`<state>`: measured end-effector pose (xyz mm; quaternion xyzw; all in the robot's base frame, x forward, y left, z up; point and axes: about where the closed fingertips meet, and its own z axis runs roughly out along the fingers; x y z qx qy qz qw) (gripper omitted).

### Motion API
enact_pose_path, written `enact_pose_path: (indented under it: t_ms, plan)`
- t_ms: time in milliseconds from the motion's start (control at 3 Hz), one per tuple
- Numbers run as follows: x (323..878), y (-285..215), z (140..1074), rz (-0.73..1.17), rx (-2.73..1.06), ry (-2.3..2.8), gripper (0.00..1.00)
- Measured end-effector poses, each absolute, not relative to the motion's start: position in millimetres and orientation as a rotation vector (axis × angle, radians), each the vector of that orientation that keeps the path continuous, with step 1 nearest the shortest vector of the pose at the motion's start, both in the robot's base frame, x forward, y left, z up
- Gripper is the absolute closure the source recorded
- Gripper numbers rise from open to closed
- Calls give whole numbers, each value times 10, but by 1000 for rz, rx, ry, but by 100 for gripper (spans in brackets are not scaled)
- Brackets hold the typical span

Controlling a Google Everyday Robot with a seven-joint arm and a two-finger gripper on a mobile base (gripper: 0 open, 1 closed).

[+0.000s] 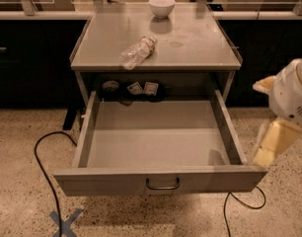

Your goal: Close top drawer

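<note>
One top drawer [156, 144] pulled open, claw [274, 144] beside its right front corner, grip state unclear.

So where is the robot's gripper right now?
The gripper hangs at the right edge of the camera view, low down, just beside the front right corner of the pulled-out top drawer.

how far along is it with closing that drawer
Done: nothing yet. The drawer is pulled far out, with its whole inside in view.
In hand: the tool sits by the right corner of the drawer's front; I can't tell whether it touches it.
Left: the whole push, until the front sits flush under the cabinet top.
</note>
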<state>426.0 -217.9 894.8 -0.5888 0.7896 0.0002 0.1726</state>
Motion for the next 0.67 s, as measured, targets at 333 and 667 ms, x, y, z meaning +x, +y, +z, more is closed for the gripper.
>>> enact_pose_path:
  t_ms: [333,667]
  plan:
    - [4269,-2046,8449,6,-1645,2192,0]
    - [4268,-2046,8448,7,-1645,2192,0]
